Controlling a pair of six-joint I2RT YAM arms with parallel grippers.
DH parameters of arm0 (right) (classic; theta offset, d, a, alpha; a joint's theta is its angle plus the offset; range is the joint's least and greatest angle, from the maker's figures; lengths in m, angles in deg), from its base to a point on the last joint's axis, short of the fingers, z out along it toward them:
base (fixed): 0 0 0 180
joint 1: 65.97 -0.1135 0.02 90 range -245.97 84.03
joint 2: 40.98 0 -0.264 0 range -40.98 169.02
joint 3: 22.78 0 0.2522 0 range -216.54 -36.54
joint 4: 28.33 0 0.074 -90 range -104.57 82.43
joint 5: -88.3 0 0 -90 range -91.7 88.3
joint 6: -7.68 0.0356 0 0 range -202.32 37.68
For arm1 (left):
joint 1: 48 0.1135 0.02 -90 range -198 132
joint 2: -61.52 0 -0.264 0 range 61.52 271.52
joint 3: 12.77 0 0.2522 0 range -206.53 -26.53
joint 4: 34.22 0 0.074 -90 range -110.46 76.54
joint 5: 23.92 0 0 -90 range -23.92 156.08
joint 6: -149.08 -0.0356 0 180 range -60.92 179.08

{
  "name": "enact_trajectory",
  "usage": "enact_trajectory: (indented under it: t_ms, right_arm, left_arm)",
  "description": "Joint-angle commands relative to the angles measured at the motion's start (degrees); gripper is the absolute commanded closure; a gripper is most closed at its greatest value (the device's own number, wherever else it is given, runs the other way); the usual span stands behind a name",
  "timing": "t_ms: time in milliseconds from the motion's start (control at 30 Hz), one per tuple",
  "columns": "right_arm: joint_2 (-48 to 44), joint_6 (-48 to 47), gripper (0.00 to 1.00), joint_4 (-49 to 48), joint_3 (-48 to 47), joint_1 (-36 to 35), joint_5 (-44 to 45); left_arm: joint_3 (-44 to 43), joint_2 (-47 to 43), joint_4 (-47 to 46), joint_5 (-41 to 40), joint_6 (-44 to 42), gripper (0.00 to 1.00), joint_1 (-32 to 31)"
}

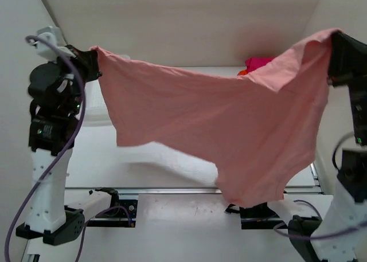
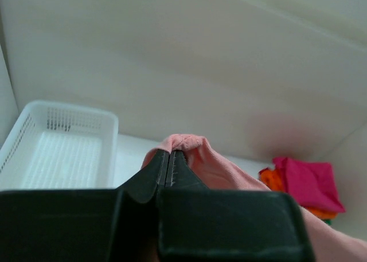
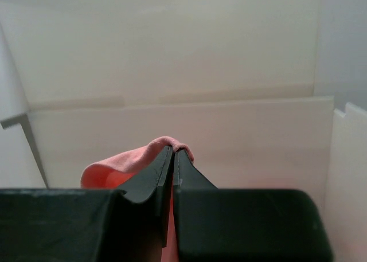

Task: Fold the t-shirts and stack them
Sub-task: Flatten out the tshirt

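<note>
A salmon-pink t-shirt [image 1: 229, 118] hangs spread in the air between both arms, its lower part drooping toward the table's front edge. My left gripper [image 1: 92, 64] is shut on its left corner, seen as pink cloth [image 2: 189, 147] over the closed tips [image 2: 171, 153]. My right gripper [image 1: 335, 50] is shut on its right corner, pink cloth [image 3: 126, 161] bulging over the closed tips [image 3: 174, 150]. A stack of folded shirts, magenta [image 2: 307, 182] on orange [image 2: 272, 179], lies at the back right, partly hidden behind the pink shirt in the top view [image 1: 258, 63].
A white plastic mesh basket [image 2: 63, 144] stands at the back left, mostly hidden by the pink shirt in the top view [image 1: 94, 107]. White walls close in the table at the back and on both sides.
</note>
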Motion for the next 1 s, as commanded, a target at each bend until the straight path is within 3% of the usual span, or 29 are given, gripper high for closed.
enact_trajectory:
  t_ms: [0, 100, 200, 300, 433, 500, 600, 733, 867, 967]
  right_arm:
    - [9.8, -2.1, 1.00, 0.1, 2.5, -0.2, -1.8]
    - [14.7, -1.5, 1.00, -1.2, 3.9, 1.6, -5.0]
    - [19.9, -1.4, 1.00, -2.0, 1.6, 2.3, -9.0]
    - [25.3, -3.0, 1.00, -1.7, -4.6, 0.7, -7.9]
    - [28.3, -1.4, 1.00, -4.4, -13.2, 2.7, -8.5]
    - [27.8, 1.9, 0.99, -6.7, -14.1, 6.4, -12.1]
    - [26.2, 5.2, 1.00, -8.9, -12.7, 10.2, -15.1]
    - [23.6, 3.8, 1.00, -8.4, -5.4, 10.0, -14.8]
    - [16.1, 1.1, 1.00, -7.8, 8.7, 7.4, -12.7]
    - [7.9, 1.5, 1.00, -10.1, 30.6, 7.2, -12.8]
  left_arm:
    - [4.3, 6.5, -0.7, 4.0, -0.3, 1.00, 4.0]
    - [5.3, 12.6, -2.5, 9.7, 0.3, 1.00, 6.6]
    - [0.0, 20.3, -1.7, 12.6, -0.2, 1.00, 7.2]
    - [-11.3, 28.2, 0.9, 14.3, -1.4, 1.00, 7.7]
    - [-33.5, 37.4, 6.8, 16.6, -0.6, 1.00, 9.6]
    - [-35.5, 37.2, 6.5, 17.7, 0.0, 1.00, 10.2]
    - [-29.8, 32.2, 3.5, 20.1, 1.7, 1.00, 12.8]
    - [-22.8, 27.9, 3.1, 20.6, 0.2, 1.00, 12.7]
    - [0.4, 16.7, -4.1, 21.3, 0.8, 1.00, 11.0]
    - [18.8, 8.8, -9.4, 22.5, 2.8, 1.00, 10.1]
